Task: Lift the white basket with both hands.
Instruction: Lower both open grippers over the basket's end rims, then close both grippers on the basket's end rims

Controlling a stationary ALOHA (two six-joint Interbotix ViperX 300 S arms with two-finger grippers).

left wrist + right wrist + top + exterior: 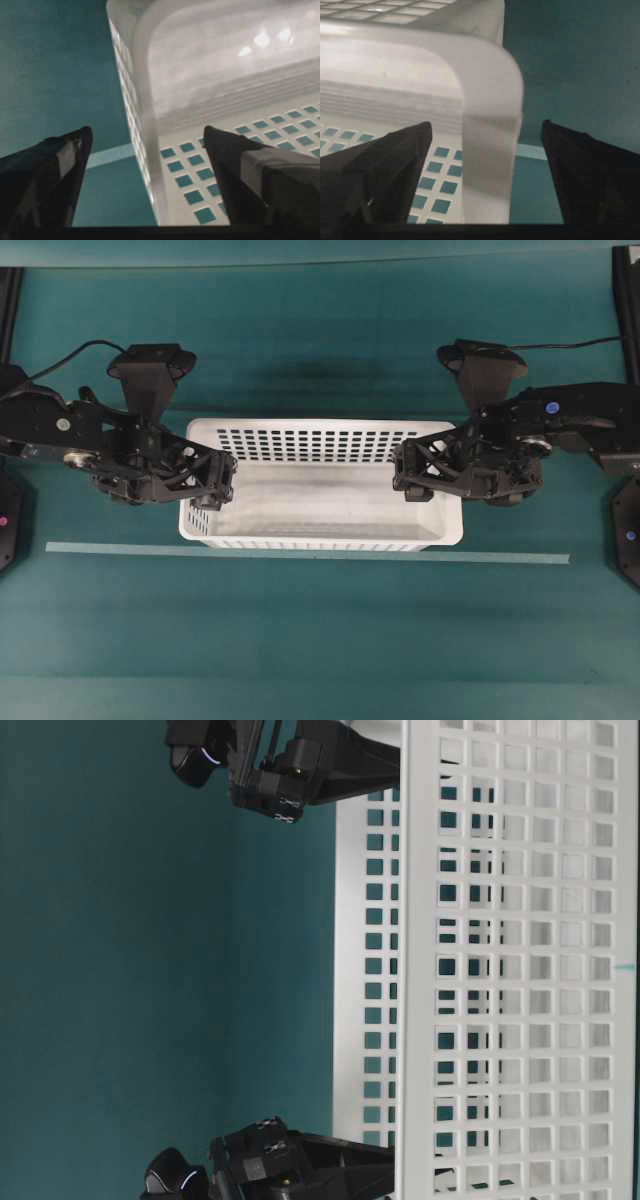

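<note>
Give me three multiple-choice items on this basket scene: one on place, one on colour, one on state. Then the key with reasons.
1. Where is the left gripper?
A. At the basket's left end wall
B. Over the tape strip
C. Beyond the far wall

2. What colour is the white basket's table cover?
A. Grey
B. Teal
C. Brown

3. How do the right gripper's jaws stand?
A. Shut on the rim
B. Open, astride the end wall
C. Shut in the air

Key: A, the overhead view shows it there; B, teal all round; B, the right wrist view shows the wall between spread jaws.

White grid-holed basket [320, 485], teal table [320, 630]
</note>
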